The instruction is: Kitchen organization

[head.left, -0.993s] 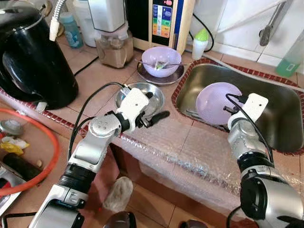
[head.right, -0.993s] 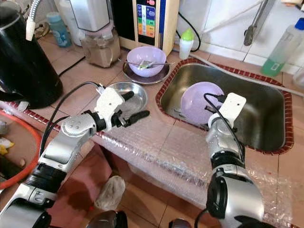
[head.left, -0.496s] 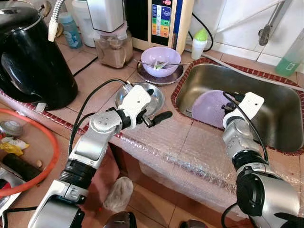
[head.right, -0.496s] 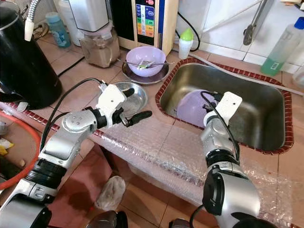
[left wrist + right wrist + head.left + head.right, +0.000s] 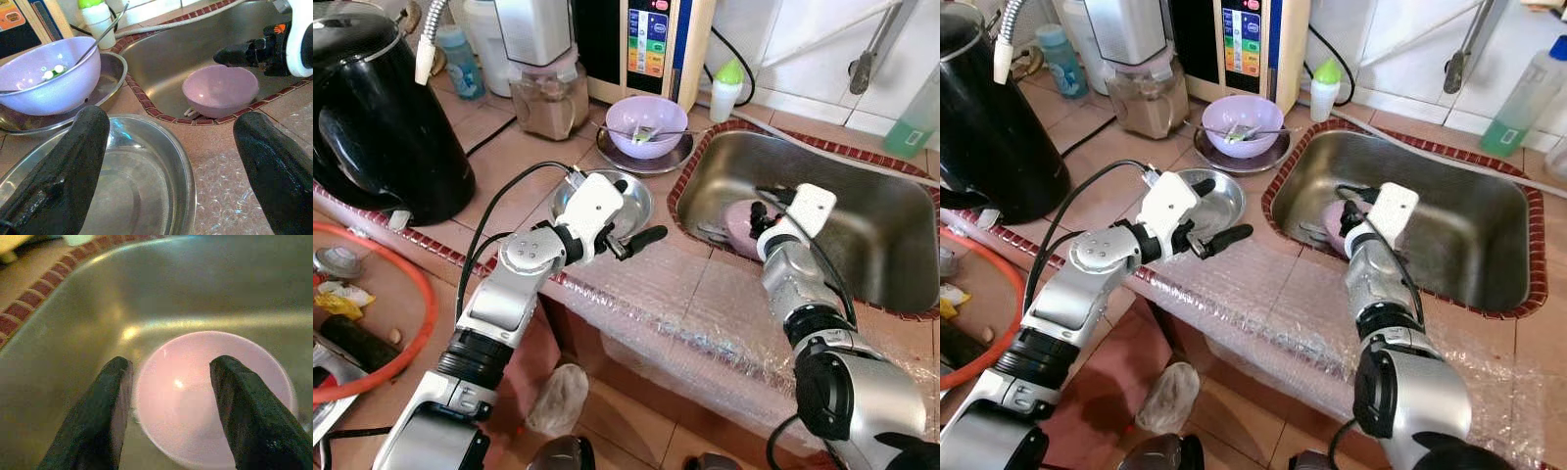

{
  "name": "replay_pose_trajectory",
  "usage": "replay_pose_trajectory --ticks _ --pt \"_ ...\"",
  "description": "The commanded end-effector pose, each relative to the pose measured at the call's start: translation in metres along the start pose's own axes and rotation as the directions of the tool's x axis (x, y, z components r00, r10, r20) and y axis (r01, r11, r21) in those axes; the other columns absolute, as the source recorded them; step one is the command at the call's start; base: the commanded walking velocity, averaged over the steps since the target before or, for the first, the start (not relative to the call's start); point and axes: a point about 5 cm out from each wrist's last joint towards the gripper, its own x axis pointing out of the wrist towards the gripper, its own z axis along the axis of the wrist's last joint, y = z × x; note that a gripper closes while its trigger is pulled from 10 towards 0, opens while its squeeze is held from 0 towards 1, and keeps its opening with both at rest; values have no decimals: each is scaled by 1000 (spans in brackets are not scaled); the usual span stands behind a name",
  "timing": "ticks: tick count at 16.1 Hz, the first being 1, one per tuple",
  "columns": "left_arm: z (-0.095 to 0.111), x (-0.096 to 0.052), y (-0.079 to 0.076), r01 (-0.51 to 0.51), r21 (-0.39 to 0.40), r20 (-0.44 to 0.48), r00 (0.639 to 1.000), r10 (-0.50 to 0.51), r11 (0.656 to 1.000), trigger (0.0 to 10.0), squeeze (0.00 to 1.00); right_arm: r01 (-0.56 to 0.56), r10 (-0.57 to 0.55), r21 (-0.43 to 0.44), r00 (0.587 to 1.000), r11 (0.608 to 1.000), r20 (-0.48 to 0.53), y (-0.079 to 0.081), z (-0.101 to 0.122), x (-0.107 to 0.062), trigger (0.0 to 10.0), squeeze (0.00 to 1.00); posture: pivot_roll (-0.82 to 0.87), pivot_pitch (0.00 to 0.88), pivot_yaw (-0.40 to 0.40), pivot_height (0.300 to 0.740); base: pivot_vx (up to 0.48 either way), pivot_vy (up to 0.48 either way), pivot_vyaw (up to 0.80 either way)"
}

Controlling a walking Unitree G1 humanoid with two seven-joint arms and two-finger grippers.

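1. Two hands are at work. Leftmost, the left hand [image 5: 628, 212] hangs over the tiled surface [image 5: 509, 157] with its fingers spread wide and nothing between them — the steel dish [image 5: 127, 191] lies directly under and ahead of it, so this arm is plainly the nearer one for that dish.
2. Behind the dish, toward the wall, a lilac bowl [image 5: 646, 125] with a spoon sits on a steel plate [image 5: 644, 160], apart from either hand.
3. Rightward, the pink bowl [image 5: 210, 391] rests mouth-up in the sink [image 5: 891, 235], near its left wall.
4. Farthest right, the right hand [image 5: 1351, 201] hovers just above that bowl, fingers parted and empty, straddling it — the bowl lies straight ahead along them.
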Motion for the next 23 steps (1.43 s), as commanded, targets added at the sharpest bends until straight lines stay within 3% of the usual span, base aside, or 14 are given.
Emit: replay_pose_trajectory --ticks 1,2,3,4,6,8,11,12,13,14,18,19,20,23 --pt "0 -3 7 -37 13 -6 999 37 999 10000 1000 -41 48 -83 996 996 77 4 14 2 10000 1000 22 51 30 740 0 0 0" --pt "-1 -4 10 -72 5 -3 997 72 997 10000 1000 -67 78 -90 990 994 117 7 20 2 10000 1000 22 51 29 740 0 0 0" --pt "1 -7 23 -211 -25 21 977 212 977 10000 1000 -131 152 -121 970 984 191 15 28 -1 10000 1000 20 51 24 740 0 0 0" --pt "1 -14 38 -349 -90 37 935 353 933 10000 1000 -194 228 -163 947 967 225 24 29 -6 10000 1000 18 52 21 740 0 0 0" --pt "-1 -22 51 -470 -152 22 878 478 869 10000 1000 -291 327 -176 915 940 236 37 24 -14 10000 1000 14 55 19 740 0 0 0" --pt "-11 -32 63 -587 -219 -54 805 591 780 10000 1000 -380 435 -238 863 894 256 50 18 -30 10000 1000 11 55 18 740 0 0 0" --pt "-26 -37 70 -640 -246 -145 767 625 729 10000 1000 -474 542 -285 802 833 250 61 11 -50 10000 1000 5 52 19 740 0 0 0" --pt "-31 -36 70 -641 -267 -190 767 612 720 10000 745 -510 582 -301 775 806 246 65 11 -58 10000 1000 4 52 19 740 0 0 0" --pt "-33 -33 68 -612 -304 -205 790 577 730 10000 0 -529 605 -315 760 788 237 68 10 -63 10000 227 -2 49 20 740 0 0 0" --pt "-32 -30 67 -599 -323 -201 800 565 733 10000 0 -538 615 -318 752 781 239 70 9 -65 10000 0 -2 48 19 740 0 0 0" --pt "-35 -17 59 -536 -424 -237 844 482 730 10000 0 -543 590 -241 774 805 228 69 12 -70 10000 0 -1 48 24 740 0 0 0" --pt "-36 -16 57 -526 -446 -246 850 466 724 9529 0 -555 599 -232 767 799 230 70 14 -72 10000 0 0 49 26 740 0 0 0" --pt "-39 -14 55 -508 -481 -265 861 434 714 706 0 -570 611 -224 757 791 233 71 16 -75 10000 0 -1 50 28 740 0 0 0" --pt "-43 -14 50 -486 -549 -291 874 391 680 0 0 -574 609 -209 763 792 214 67 15 -77 10000 0 -3 54 32 740 0 0 0"
